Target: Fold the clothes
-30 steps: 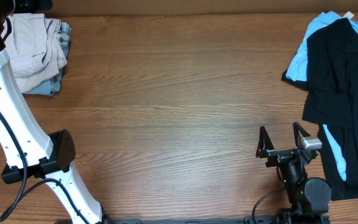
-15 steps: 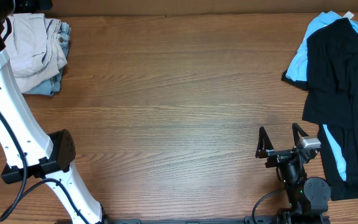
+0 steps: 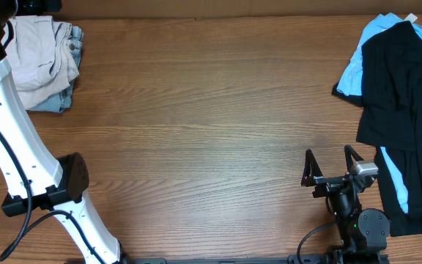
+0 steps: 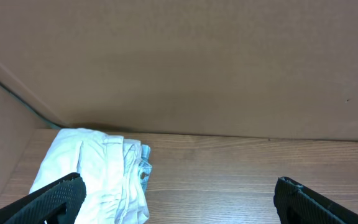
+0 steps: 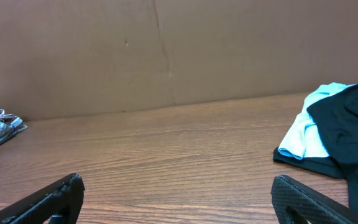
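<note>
The pale beige shorts (image 3: 39,55) lie bunched in a pile at the table's far left corner, on top of light-blue denim shorts (image 3: 53,103). In the left wrist view the beige shorts (image 4: 95,177) sit just ahead and to the left, with the denim edge (image 4: 143,168) beside them. My left gripper (image 4: 179,205) is open and empty, its left finger over the pile's near edge. My right gripper (image 3: 333,165) is open and empty near the front right, far from the shorts; its open jaws show in the right wrist view (image 5: 179,202).
A black and sky-blue garment (image 3: 405,103) covers the table's right side, close to the right gripper, and shows in the right wrist view (image 5: 337,134). A brown cardboard wall (image 4: 197,62) stands behind the table. The white left arm (image 3: 13,147) crosses the left edge.
</note>
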